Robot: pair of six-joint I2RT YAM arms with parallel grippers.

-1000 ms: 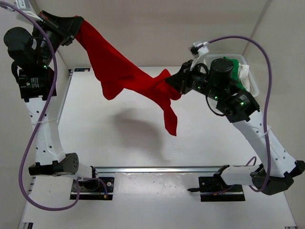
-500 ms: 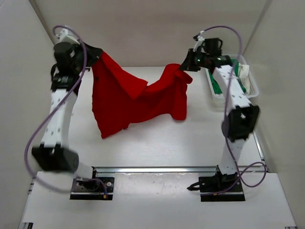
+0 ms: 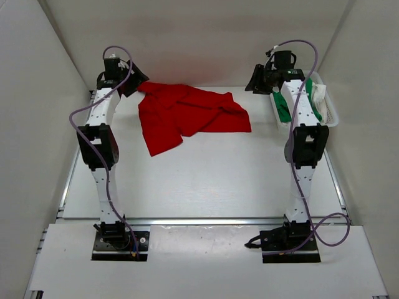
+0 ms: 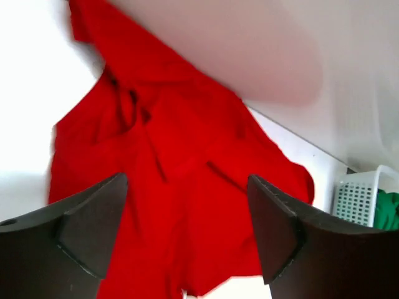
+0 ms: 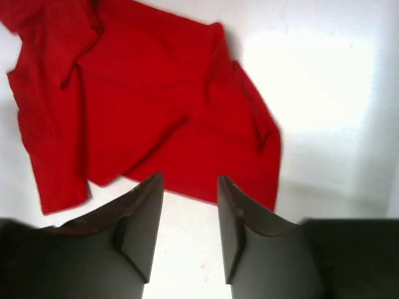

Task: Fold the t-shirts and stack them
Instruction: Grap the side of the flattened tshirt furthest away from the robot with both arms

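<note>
The red t-shirt [image 3: 187,115] lies loose and rumpled on the far part of the table, spread between the two arms. My left gripper [image 3: 138,86] hovers at its far left corner, jaws wide open with nothing between them; the left wrist view has the red t-shirt [image 4: 168,174] below the left gripper [image 4: 187,230]. Off the shirt's right edge, my right gripper [image 3: 254,83] is also open and empty. In the right wrist view the right gripper [image 5: 190,205] is over bare table, just short of the red t-shirt [image 5: 156,106]. A green t-shirt [image 3: 283,109] and a white t-shirt [image 3: 319,93] sit bunched in the basket.
The white mesh basket [image 3: 330,118] stands at the far right, close behind the right arm; its corner shows as the basket [image 4: 358,199] in the left wrist view. White walls close in the table at the back and on both sides.
Both grippers have opened and let go of the red t-shirt. It was hanging stretched between them and has dropped onto the far table. Both arms have come down.
</note>
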